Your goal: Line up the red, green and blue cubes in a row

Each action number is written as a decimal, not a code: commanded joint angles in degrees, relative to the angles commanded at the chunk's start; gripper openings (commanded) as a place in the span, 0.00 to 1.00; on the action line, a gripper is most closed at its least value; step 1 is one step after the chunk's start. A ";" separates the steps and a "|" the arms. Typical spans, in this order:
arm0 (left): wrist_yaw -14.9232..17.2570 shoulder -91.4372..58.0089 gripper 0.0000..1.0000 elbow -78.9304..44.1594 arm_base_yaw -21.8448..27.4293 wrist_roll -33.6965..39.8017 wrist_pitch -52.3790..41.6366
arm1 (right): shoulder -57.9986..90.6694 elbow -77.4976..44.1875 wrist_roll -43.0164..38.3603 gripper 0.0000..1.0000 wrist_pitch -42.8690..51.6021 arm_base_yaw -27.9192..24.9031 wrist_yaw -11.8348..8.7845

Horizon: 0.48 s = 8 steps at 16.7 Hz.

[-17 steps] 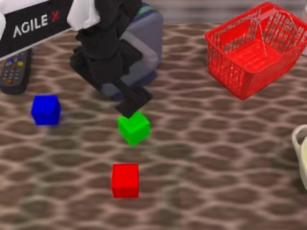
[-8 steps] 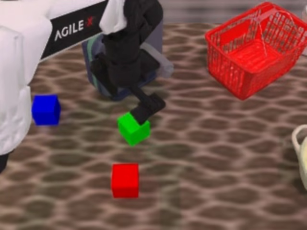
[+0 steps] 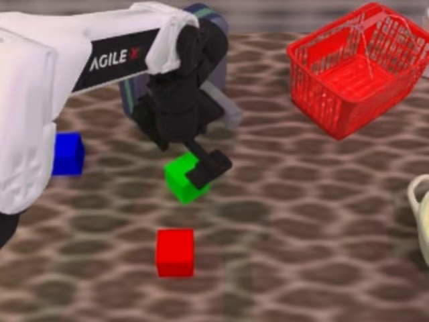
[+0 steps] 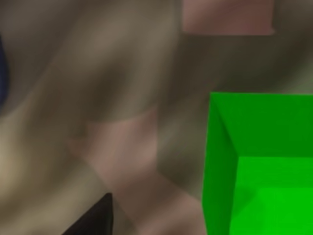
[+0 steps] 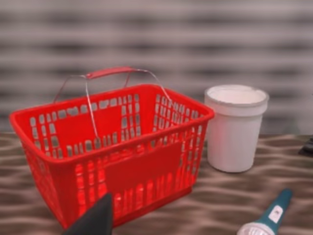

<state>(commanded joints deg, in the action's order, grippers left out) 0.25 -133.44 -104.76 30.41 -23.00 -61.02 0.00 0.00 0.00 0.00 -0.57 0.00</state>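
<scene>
The green cube lies mid-table, turned askew. My left gripper hangs right over it, open, one dark finger across its right corner. In the left wrist view the green cube is close up at the right, beside one dark fingertip; whether the fingers touch it does not show. The red cube sits nearer the front edge. The blue cube is at the left, its left edge hidden by my left arm. My right gripper is outside the top view, open, showing one fingertip.
A red plastic basket stands at the back right, and fills the right wrist view as the basket. Beside it are a white cup and a teal-handled tool. A grey-blue object lies behind my left arm. A white rim shows at the right edge.
My left arm has swung in from the left and its gripper has come down over the green cube. None of the three cubes has moved.
</scene>
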 joint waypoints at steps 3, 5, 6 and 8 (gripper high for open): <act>0.02 -1.73 1.00 3.80 0.02 -0.02 5.42 | 0.00 0.00 0.00 1.00 0.00 0.00 0.00; 0.02 -2.03 1.00 4.38 0.03 -0.02 6.11 | 0.00 0.00 0.00 1.00 0.00 0.00 0.00; 0.02 -2.03 1.00 4.38 0.03 -0.02 6.11 | 0.00 0.00 0.00 1.00 0.00 0.00 0.00; 0.02 -2.03 1.00 4.38 0.03 -0.02 6.11 | 0.00 0.00 0.00 1.00 0.00 0.00 0.00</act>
<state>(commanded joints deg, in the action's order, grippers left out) 0.27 -135.47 -100.38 30.44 -23.02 -54.91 0.00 0.00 0.00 0.00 -0.57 0.00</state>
